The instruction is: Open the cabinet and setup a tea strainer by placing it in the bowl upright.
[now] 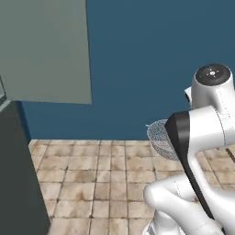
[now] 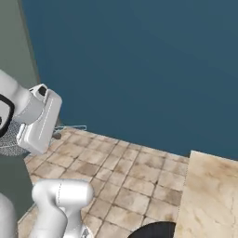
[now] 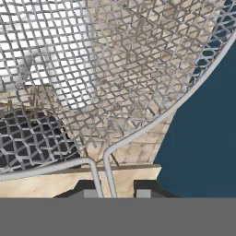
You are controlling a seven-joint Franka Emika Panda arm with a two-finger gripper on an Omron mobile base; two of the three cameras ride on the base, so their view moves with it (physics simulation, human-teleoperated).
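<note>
In the left base view, the grey-green cabinet [image 1: 46,50] fills the upper left, its flat door face hanging above a dark panel [image 1: 18,174] that runs down the left edge. A blue wall [image 1: 142,59] spans the middle, and a tan tiled floor [image 1: 92,183] lies below it. To the right, the tea strainer [image 1: 160,137] shows as a speckled mesh basket held up in the air in front of the wall, partly hidden behind the dark joint of the white arm [image 1: 206,128].

In the right base view, the strainer's mesh [image 2: 8,139] peeks out at the far left edge, tucked under the white hand, and its thin wire handle [image 2: 74,127] sticks out to the right, level above the floor tiles. At the lower right a beige counter top [image 2: 209,195] juts in, and the rounded edge of a dark chair [image 2: 155,230] shows at the bottom edge just left of it, well apart from the strainer.

In the hand view, the gripper [image 3: 117,186] sits at the bottom with its two dark fingertips [image 3: 86,186] close together, pinching the strainer's wire handle loop between them. The mesh basket spreads up and away from the fingers across the upper left, and the dark chair shows through the mesh at the left.
</note>
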